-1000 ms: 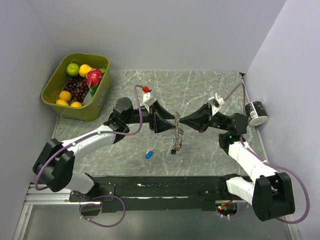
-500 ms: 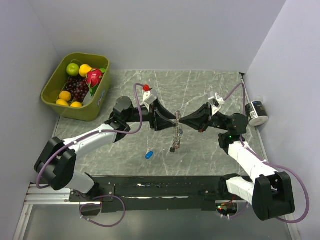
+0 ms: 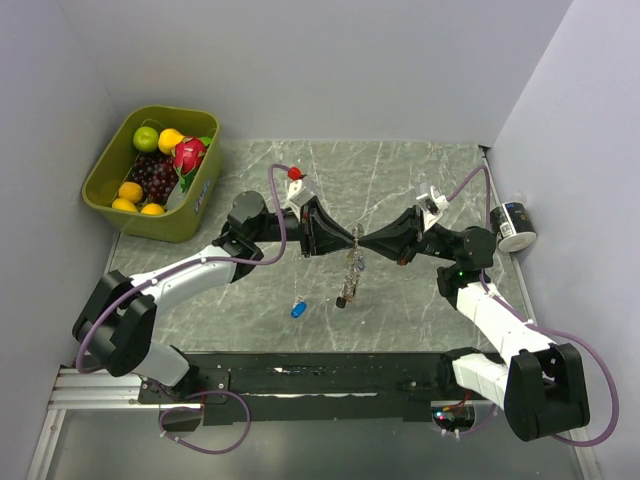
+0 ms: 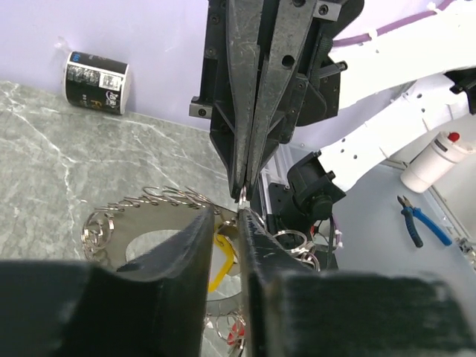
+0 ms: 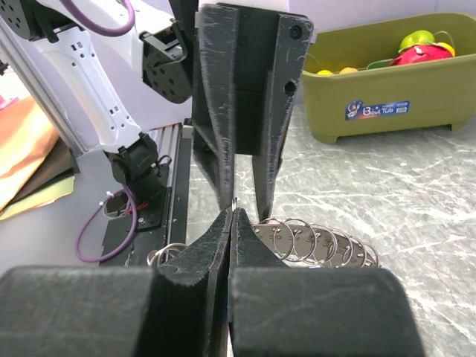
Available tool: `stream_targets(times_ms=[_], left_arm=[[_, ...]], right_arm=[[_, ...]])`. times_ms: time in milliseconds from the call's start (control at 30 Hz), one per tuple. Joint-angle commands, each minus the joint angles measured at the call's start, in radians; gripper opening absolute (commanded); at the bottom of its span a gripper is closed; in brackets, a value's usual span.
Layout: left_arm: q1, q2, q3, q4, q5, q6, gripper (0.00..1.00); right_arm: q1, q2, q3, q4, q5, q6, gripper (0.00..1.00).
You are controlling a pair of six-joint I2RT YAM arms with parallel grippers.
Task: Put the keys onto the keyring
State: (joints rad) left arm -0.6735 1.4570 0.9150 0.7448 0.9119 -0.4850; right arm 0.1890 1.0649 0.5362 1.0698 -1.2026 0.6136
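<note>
Compared with one second ago, the left gripper (image 3: 349, 238) has shifted slightly toward the far side and the hanging keys (image 3: 345, 292) have swung slightly left. The blue key (image 3: 297, 309) lies unchanged on the bench (image 3: 420, 170).

The bench is grey and marble-patterned, enclosed by pale walls, with a green fruit bin (image 3: 105, 190) at far left.

The keyring (image 5: 312, 242) hangs above mid-bench, its rim clamped between the closed fingers of the right gripper (image 3: 365, 241). The left fingers (image 4: 175, 253) stand narrow with a yellow key (image 4: 219, 262) in the gap. Whether they grip it cannot be told.
</note>
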Motion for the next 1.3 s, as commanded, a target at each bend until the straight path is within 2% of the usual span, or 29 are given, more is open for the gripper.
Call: stream_targets(times_ms=[0,33,133,300,333,433,467,567,633,733,767,867,1067,1200,1267], left_arm=[[-0.001,0.016,0.048,0.061,0.041,-0.018,0.22],[0.0,0.019,0.05,0.059,0.041,-0.02,0.2],[0.0,0.022,0.054,0.059,0.05,-0.021,0.03],[-0.001,-0.009,0.042,0.007,-0.01,0.017,0.01],[-0.001,-0.017,0.041,-0.008,-0.021,0.029,0.01],[-0.003,-0.047,0.038,-0.085,-0.07,0.088,0.01],[-0.003,-0.055,0.036,-0.106,-0.083,0.115,0.01],[-0.005,-0.078,0.03,-0.16,-0.126,0.154,0.01],[-0.008,-0.095,0.021,-0.185,-0.142,0.172,0.01],[-0.017,-0.116,0.019,-0.249,-0.192,0.242,0.01],[-0.024,-0.121,0.021,-0.275,-0.24,0.262,0.01],[-0.037,-0.136,0.027,-0.338,-0.33,0.313,0.01],[-0.081,-0.156,0.027,-0.413,-0.493,0.431,0.01],[-0.124,-0.175,0.018,-0.447,-0.608,0.518,0.01],[-0.155,-0.191,0.007,-0.435,-0.711,0.548,0.01]], right_arm=[[-0.002,-0.005,0.025,0.094,0.005,0.014,0.0],[-0.003,-0.005,0.027,0.096,0.005,0.015,0.0],[-0.003,-0.002,0.027,0.096,0.005,0.017,0.0],[-0.002,-0.002,0.03,0.076,0.005,0.017,0.01],[-0.003,0.0,0.03,0.071,0.006,0.015,0.04],[-0.003,-0.008,0.027,0.062,0.017,0.009,0.31],[-0.005,-0.014,0.021,0.062,0.018,0.009,0.48],[-0.006,-0.028,0.019,0.022,0.034,-0.005,0.63],[-0.01,-0.042,0.021,-0.022,0.049,-0.02,0.67],[-0.017,-0.075,0.021,-0.089,0.077,-0.051,0.81],[-0.019,-0.092,0.019,-0.108,0.086,-0.066,0.89],[-0.022,-0.112,0.022,-0.165,0.11,-0.097,1.0],[-0.023,-0.121,0.018,-0.202,0.136,-0.104,1.0],[-0.026,-0.126,-0.015,-0.13,0.19,-0.052,1.0],[-0.026,-0.135,-0.034,-0.122,0.23,-0.037,1.0]])
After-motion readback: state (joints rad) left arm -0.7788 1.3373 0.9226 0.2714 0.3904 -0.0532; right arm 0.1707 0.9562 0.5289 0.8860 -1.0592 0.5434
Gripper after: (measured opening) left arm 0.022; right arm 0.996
